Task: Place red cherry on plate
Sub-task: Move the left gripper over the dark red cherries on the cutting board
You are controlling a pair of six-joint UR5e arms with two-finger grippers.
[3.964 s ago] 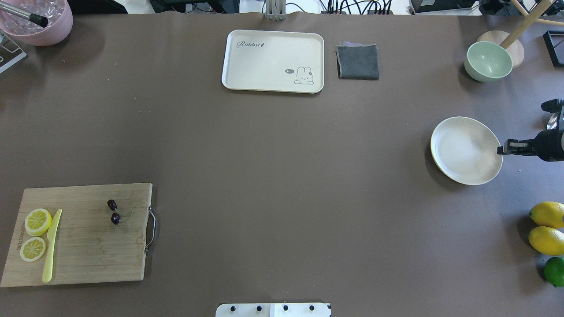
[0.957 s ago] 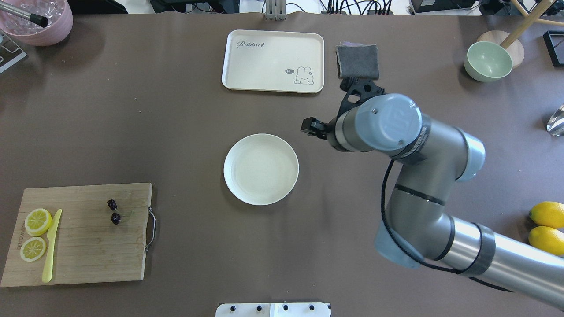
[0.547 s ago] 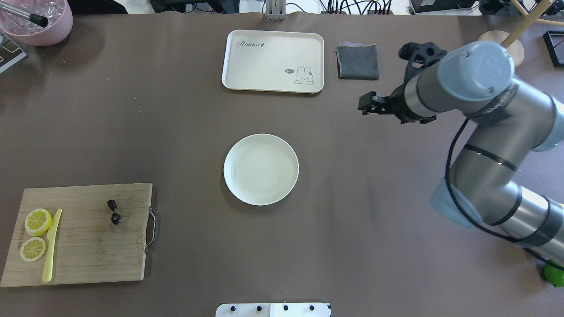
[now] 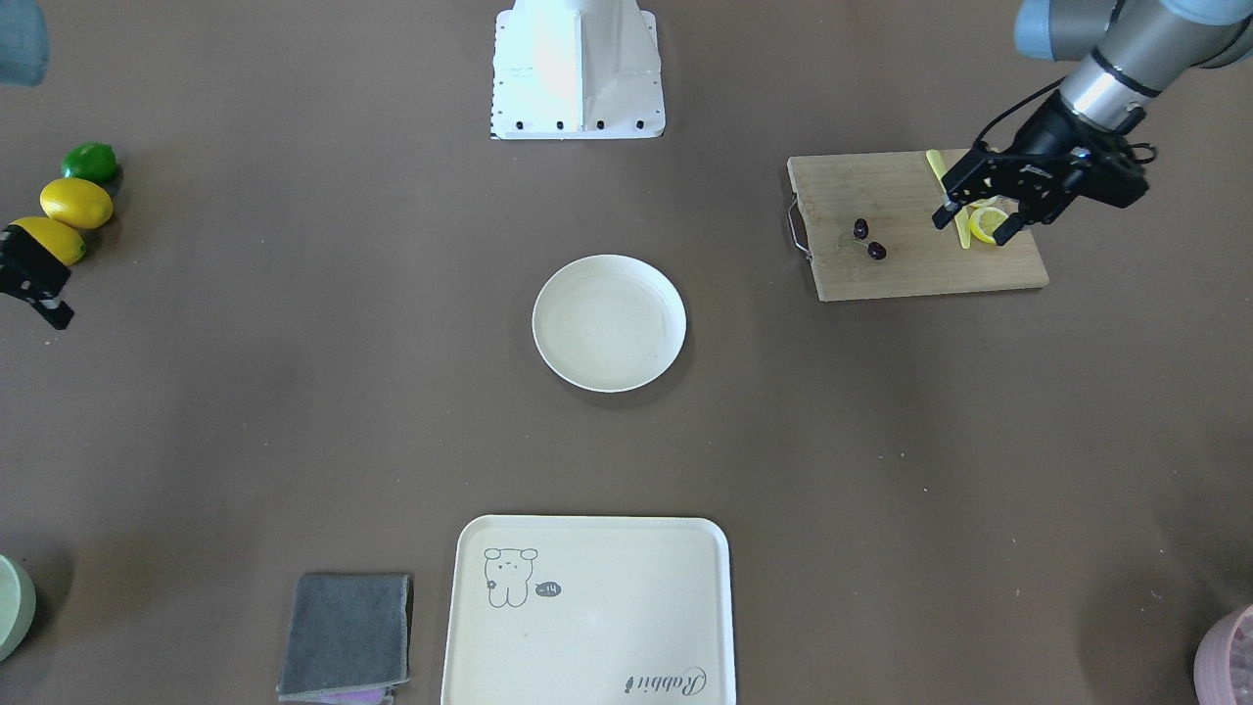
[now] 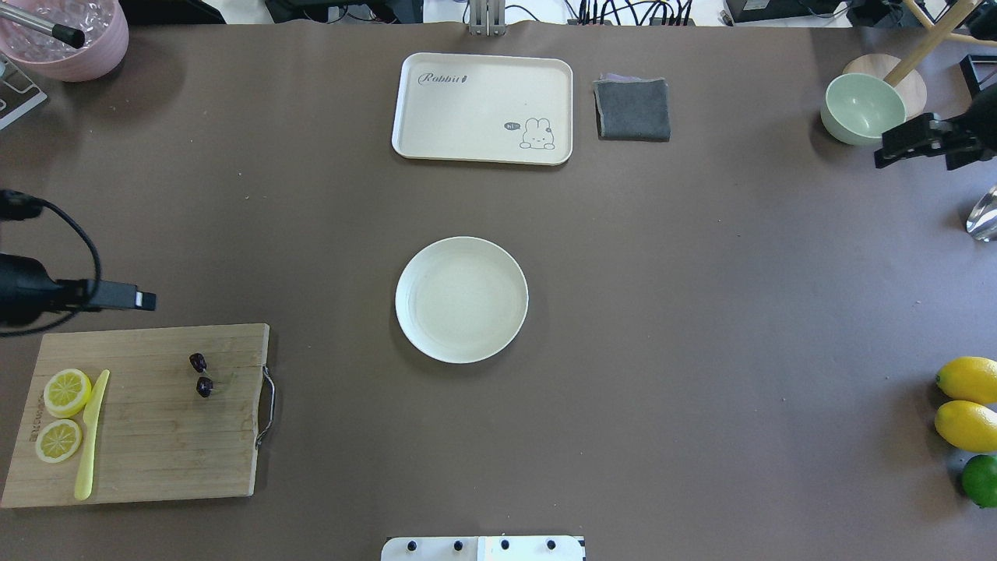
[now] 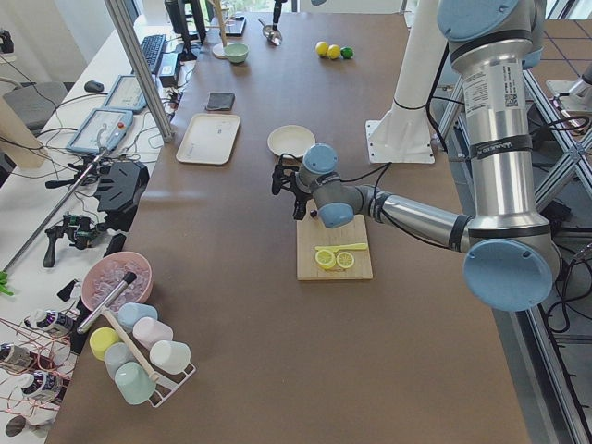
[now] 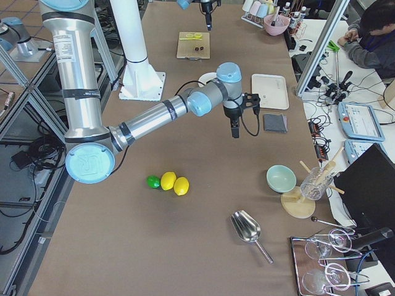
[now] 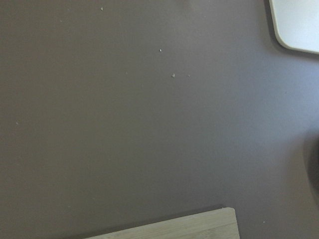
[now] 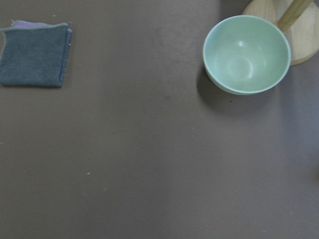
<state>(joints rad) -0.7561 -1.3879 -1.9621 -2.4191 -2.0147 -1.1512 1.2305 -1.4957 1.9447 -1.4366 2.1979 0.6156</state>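
Locates the red cherry (image 5: 204,386), a pair of tiny dark maroon fruits joined by thin greenish stems, on the rectangular bamboo cutting board (image 5: 156,444). Places that board at the near left corner of the brown surface (image 5: 662,351), with the red cherry toward its metal-handled end.

Records two round lemon slices (image 5: 67,392) and a pale yellow plastic knife (image 5: 91,436) at the board's opposite end, apart from the red cherry.

Places the round cream-white shallow plate (image 5: 461,300) at mid-surface, well apart from the board and from the red cherry.

Notes the left fingers (image 4: 1011,221) spread wide and hanging above the far edge of the board. Shows them, in the front-facing view, overlapping the knife and one slice. Finds them apart from the red cherry, gripping neither it nor the plate.

Notes the right fingers (image 5: 907,136) at the far right edge of the surface, just beside the pale green round bowl (image 5: 857,101). Judges them parted, though only partly in view, and well apart from the plate.

Also lists:
- a cream rectangular tray with a rabbit drawing (image 5: 467,117) at the far middle, with a folded dark grey cloth (image 5: 632,109) just beside it
- two whole yellow lemons (image 5: 968,379) and a green lime (image 5: 980,479) at the near right edge
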